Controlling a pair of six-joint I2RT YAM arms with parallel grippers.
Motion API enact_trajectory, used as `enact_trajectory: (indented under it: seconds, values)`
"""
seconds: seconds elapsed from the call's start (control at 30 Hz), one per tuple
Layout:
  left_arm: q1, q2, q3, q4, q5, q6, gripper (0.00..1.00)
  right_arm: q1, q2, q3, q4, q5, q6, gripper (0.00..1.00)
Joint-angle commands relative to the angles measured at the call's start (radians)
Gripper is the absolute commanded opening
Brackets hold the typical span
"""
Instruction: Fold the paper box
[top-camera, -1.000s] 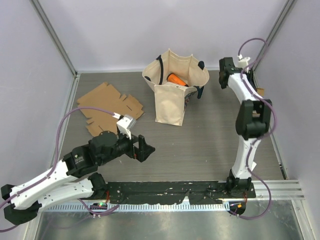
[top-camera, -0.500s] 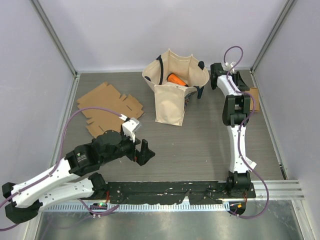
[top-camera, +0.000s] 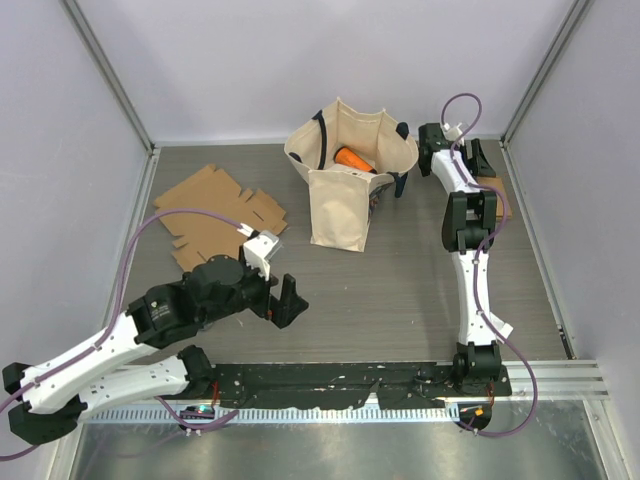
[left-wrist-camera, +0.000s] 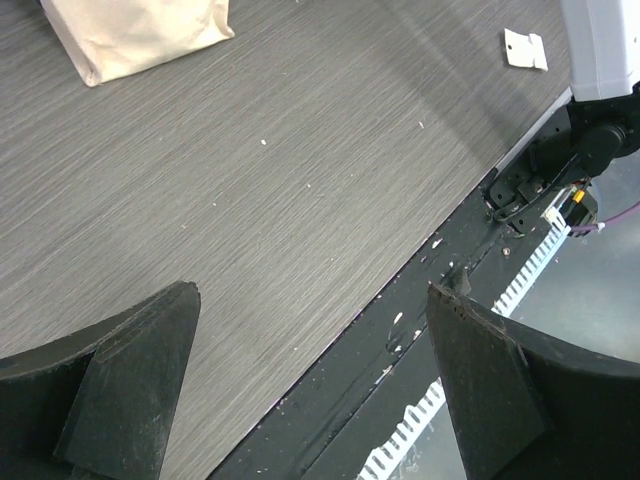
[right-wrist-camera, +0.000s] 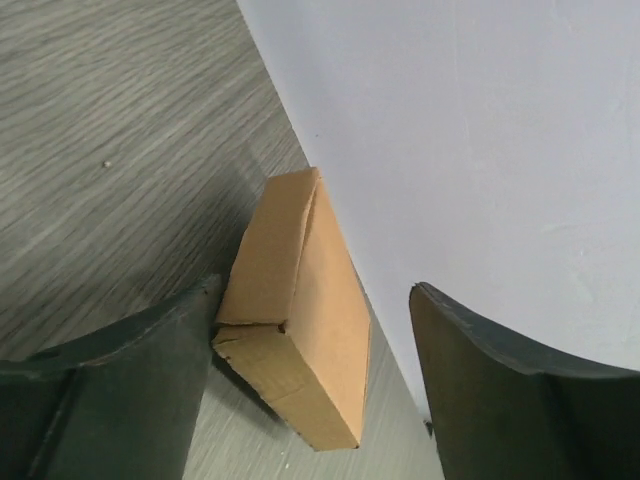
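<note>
Paper box, already made up into a shallow tan carton, lies at the far right of the table, close to the foot of the side wall. Much larger, a cream canvas bag stands upright at the back centre. Unfolded cardboard blanks lie flat at the back left, well apart from the carton. The right gripper hangs over the carton with its jaws parted wider than the carton. One finger is just at the carton's near corner and the other stands clear by the wall, so it grips nothing. The left gripper is spread fully and empty above bare table near the front edge. Smaller things are an orange object in the bag's mouth and a white scrap on the table. The carton is probably very light: stiff across its panels, easily crushed at corners and creases, and apt to slide on the smooth top. A pinch across its thin depth at a closed edge should hold best, and the end flap, whose seam seems to gape slightly, is better avoided.
</note>
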Motion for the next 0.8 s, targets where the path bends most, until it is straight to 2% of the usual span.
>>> enact_trajectory:
  seconds: [0.0,0.03,0.17,0.27,0.37,0.43,0.47,0.5,0.53,0.57,0.6,0.63,0.67,0.73,0.77]
  values:
    - [-0.001,-0.002,0.046,-0.044,-0.04,-0.008,1.0,0.006,-0.019,0.061,-0.021,-0.058,0.013,0.87]
    - [-0.001,-0.004,0.049,-0.047,-0.045,-0.014,1.0,0.006,-0.022,0.067,-0.018,-0.068,0.009,0.91]
    - [-0.001,-0.008,0.078,-0.094,-0.1,-0.022,1.0,0.008,-0.051,0.153,-0.103,-0.1,0.059,0.95]
    - [-0.001,0.01,0.106,-0.146,-0.211,-0.019,1.0,0.006,-0.173,0.181,-0.162,-0.163,0.154,0.95]
    - [0.019,0.078,0.157,-0.218,-0.295,-0.033,1.0,0.011,-0.371,0.095,-0.211,-0.357,0.292,0.95]
    - [0.057,0.113,0.178,-0.222,-0.301,-0.047,1.0,0.015,-0.546,-0.055,-0.208,-0.53,0.384,0.95]
    - [0.12,0.116,0.175,-0.202,-0.298,-0.051,1.0,0.02,-0.616,-0.115,-0.197,-0.598,0.413,0.95]
    - [0.166,0.121,0.169,-0.182,-0.289,-0.066,1.0,0.026,-0.687,-0.275,-0.167,-0.67,0.435,0.94]
    - [0.221,0.127,0.146,-0.155,-0.195,-0.071,1.0,0.047,-0.856,-0.381,-0.075,-0.8,0.462,0.93]
    - [0.349,0.134,0.135,-0.092,-0.132,-0.079,1.0,0.063,-0.943,-0.603,-0.023,-0.827,0.484,0.93]
    - [0.41,0.15,0.126,-0.061,-0.057,-0.089,1.0,0.086,-1.029,-0.716,0.037,-0.839,0.501,0.9]
    - [0.462,0.165,0.111,-0.032,0.003,-0.123,1.0,0.124,-1.198,-0.811,0.123,-0.842,0.506,0.9]
    - [0.549,0.209,0.106,0.017,0.089,-0.135,1.0,0.209,-1.264,-0.962,0.145,-0.807,0.51,0.9]
    - [0.609,0.246,0.106,0.056,0.122,-0.174,1.0,0.294,-1.378,-1.074,0.166,-0.847,0.53,0.88]
    - [0.666,0.287,0.106,0.092,0.152,-0.189,1.0,0.39,-1.465,-1.171,0.177,-0.908,0.574,0.86]
